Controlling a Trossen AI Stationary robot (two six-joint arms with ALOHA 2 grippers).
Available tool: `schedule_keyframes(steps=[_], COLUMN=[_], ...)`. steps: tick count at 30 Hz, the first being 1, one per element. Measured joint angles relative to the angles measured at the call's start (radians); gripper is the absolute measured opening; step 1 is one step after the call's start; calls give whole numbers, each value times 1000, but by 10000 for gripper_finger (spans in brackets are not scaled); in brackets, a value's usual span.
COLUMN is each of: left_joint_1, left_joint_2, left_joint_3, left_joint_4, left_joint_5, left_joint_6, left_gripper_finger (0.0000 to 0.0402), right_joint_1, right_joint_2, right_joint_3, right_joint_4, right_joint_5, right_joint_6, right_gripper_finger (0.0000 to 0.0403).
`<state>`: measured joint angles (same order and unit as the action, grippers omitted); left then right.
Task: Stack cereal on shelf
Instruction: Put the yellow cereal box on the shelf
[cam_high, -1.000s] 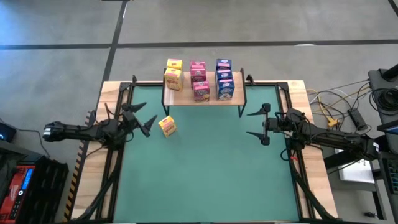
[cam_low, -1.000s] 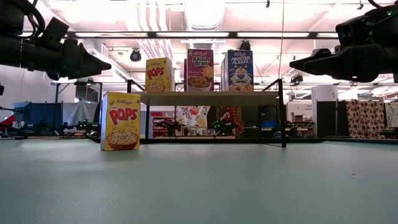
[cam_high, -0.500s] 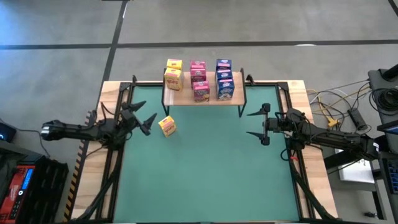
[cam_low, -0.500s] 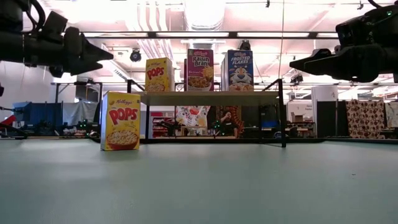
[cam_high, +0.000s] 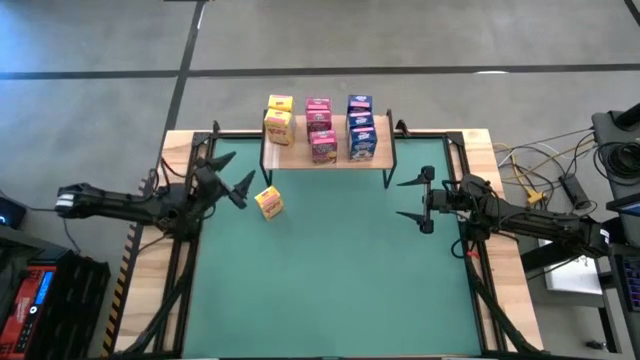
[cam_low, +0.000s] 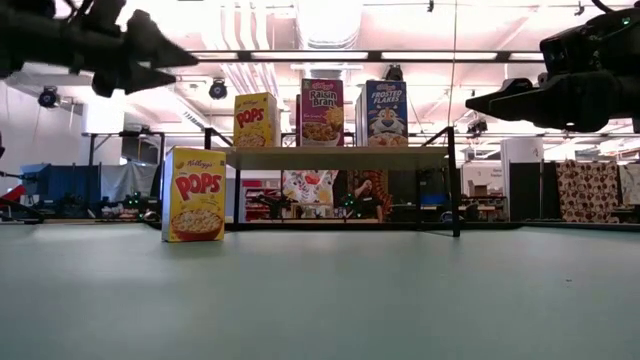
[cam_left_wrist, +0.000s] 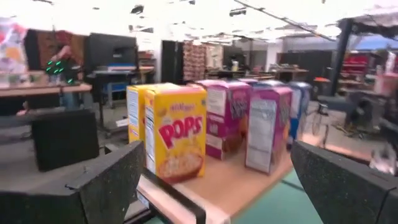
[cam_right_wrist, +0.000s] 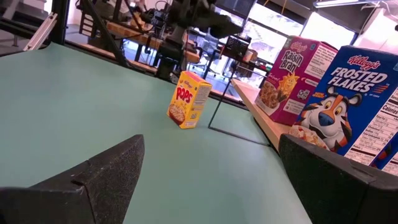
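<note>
Left gripper risen, green mat (workshop behind)

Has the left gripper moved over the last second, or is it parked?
Yes. The open left gripper has risen and swung toward the light wooden shelf; in the low view it now sits higher above the yellow Pops cereal box on the mat.

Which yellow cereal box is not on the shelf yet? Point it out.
The yellow Pops box standing on the green mat, in front of the shelf near its left end. The other two yellow boxes already sit on the shelf board.
</note>
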<state>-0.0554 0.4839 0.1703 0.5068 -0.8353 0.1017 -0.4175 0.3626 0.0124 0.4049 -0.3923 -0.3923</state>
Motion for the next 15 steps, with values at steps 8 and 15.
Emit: schedule_keyframes(steps=[8,15], left_joint_1=[1,1], left_joint_2=[170,353], left_joint_3=[219,448], left_joint_4=[-518,-905], left_joint_5=[-74,-50], left_joint_6=[-466,-839], left_gripper_finger=[387,387], right_joint_1=[0,0], right_joint_2=[0,0], right_joint_3=[0,0], right_joint_4=[-1,-3], right_joint_5=[0,0], right_joint_6=[0,0], right_gripper_finger=[359,359])
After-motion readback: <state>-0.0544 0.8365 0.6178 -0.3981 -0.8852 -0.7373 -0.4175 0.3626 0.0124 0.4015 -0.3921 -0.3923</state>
